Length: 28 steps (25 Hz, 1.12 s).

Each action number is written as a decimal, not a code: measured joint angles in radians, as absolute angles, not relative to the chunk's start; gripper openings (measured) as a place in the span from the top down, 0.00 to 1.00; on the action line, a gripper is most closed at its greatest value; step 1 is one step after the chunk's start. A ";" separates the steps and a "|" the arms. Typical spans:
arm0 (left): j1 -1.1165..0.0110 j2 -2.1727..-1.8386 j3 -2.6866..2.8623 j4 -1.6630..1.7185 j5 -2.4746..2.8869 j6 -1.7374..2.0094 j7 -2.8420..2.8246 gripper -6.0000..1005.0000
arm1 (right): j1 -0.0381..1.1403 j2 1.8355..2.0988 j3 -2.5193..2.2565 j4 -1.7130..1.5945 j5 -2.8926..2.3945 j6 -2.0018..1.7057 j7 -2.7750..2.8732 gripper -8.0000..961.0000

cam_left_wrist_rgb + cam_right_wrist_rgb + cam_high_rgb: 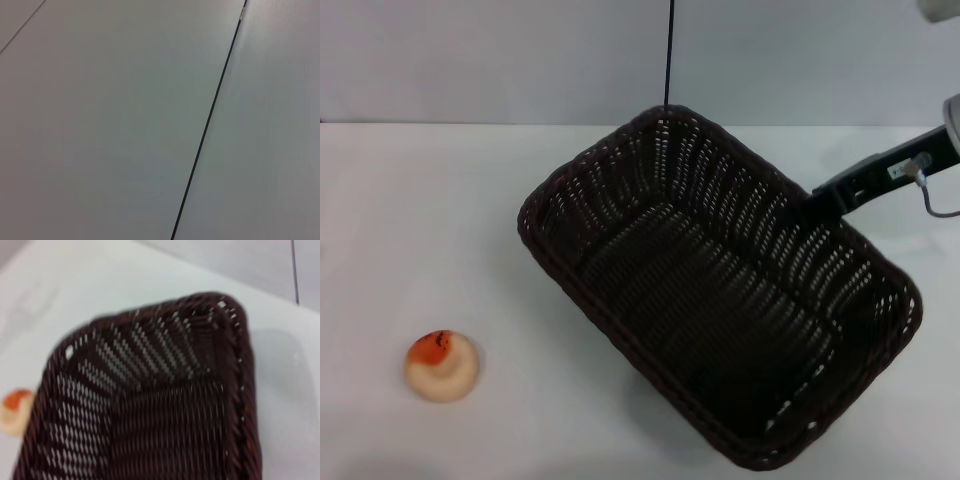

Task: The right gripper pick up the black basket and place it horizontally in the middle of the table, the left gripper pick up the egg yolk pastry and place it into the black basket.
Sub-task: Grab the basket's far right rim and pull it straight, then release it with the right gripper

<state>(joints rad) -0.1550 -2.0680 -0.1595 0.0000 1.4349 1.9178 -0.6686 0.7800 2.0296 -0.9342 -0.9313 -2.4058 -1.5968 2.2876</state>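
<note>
The right claw (pixel 807 205) grips the basket (pixel 720 290) rim, skewed on the surface (pixel 440 200); releasing now leaves it crooked.

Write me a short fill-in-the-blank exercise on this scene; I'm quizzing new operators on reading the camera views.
1. The right gripper reaches in at the rim of the black ____.
2. The egg yolk pastry sits on the white ____, apart from the black basket.
3. Inside, the black basket holds ____.
4. In the head view, the egg yolk pastry lies on the robot's ____ side of the black basket.

Missing words: basket; table; nothing; left
</note>
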 joint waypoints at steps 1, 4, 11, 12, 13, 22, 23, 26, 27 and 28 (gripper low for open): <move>-0.155 -2.068 -0.159 0.000 1.435 1.918 -0.669 0.20 | 0.770 2.027 -0.897 -0.926 -2.378 -1.597 2.265 0.77; -0.155 -2.067 -0.159 0.000 1.435 1.917 -0.669 0.20 | 0.765 2.026 -0.856 -0.923 -2.369 -1.596 2.247 0.77; -0.162 -2.066 -0.159 0.000 1.435 1.913 -0.669 0.20 | 0.754 2.024 -0.771 -0.919 -2.353 -1.592 2.190 0.78; -0.162 -2.066 -0.159 0.000 1.435 1.912 -0.669 0.20 | 0.754 2.024 -0.771 -0.919 -2.353 -1.592 2.190 0.78; -0.162 -2.066 -0.159 0.000 1.435 1.912 -0.669 0.20 | 0.753 2.023 -0.770 -0.919 -2.344 -1.593 2.187 0.79; -0.160 -2.066 -0.159 0.000 1.434 1.911 -0.669 0.20 | 0.730 2.000 -0.769 -0.919 -2.220 -1.607 2.148 0.79; -0.158 -2.066 -0.159 -0.001 1.434 1.911 -0.669 0.20 | 0.728 1.995 -0.769 -0.919 -2.204 -1.612 2.138 0.79; -0.155 -2.066 -0.158 -0.002 1.435 1.899 -0.669 0.20 | 0.728 1.966 -0.768 -0.918 -2.144 -1.650 2.097 0.78; -0.155 -2.066 -0.158 -0.002 1.435 1.899 -0.669 0.20 | 0.728 1.966 -0.768 -0.918 -2.144 -1.650 2.097 0.78; -0.156 -2.066 -0.156 -0.002 1.435 1.897 -0.669 0.20 | 0.731 1.959 -0.768 -0.918 -2.137 -1.663 2.087 0.78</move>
